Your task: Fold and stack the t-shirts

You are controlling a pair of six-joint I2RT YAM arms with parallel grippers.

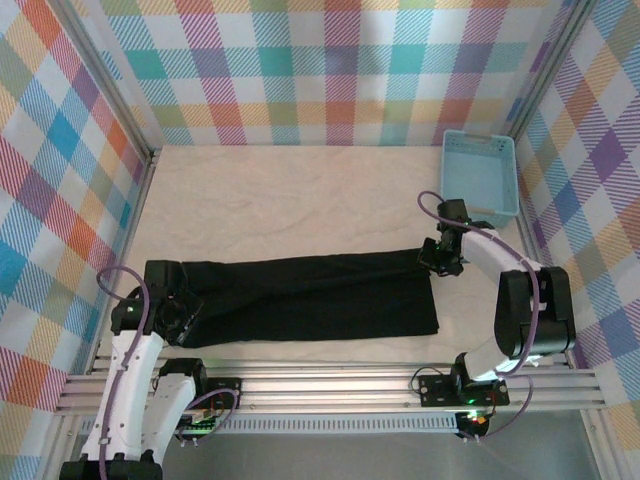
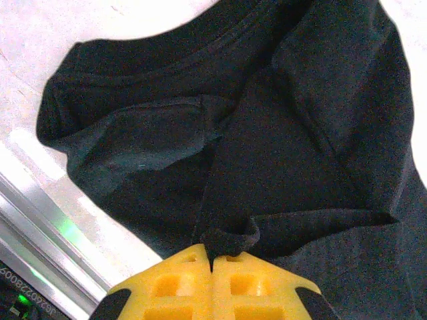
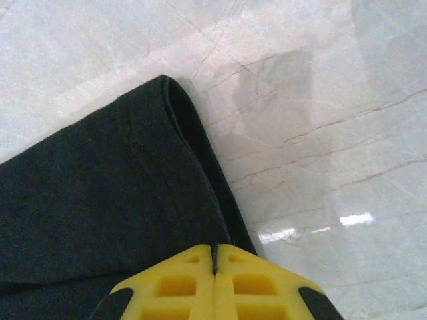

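Now, lower left of the top view, the left gripper [image 1: 183, 303] is clenched on a bunched fold of the t-shirt [image 1: 310, 295]. It's plain black, a long band across the lower middle. The right gripper [image 1: 440, 258] pinches its right-hand corner.

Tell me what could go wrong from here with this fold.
1. The left claw pinches only a small tuck of the shirt; it may slip out when pulled.
2. The right claw grips right at the shirt's edge, so that hold looks thin too.
3. The cloth near the collar is bunched and creased; folding now may lock the wrinkles in.
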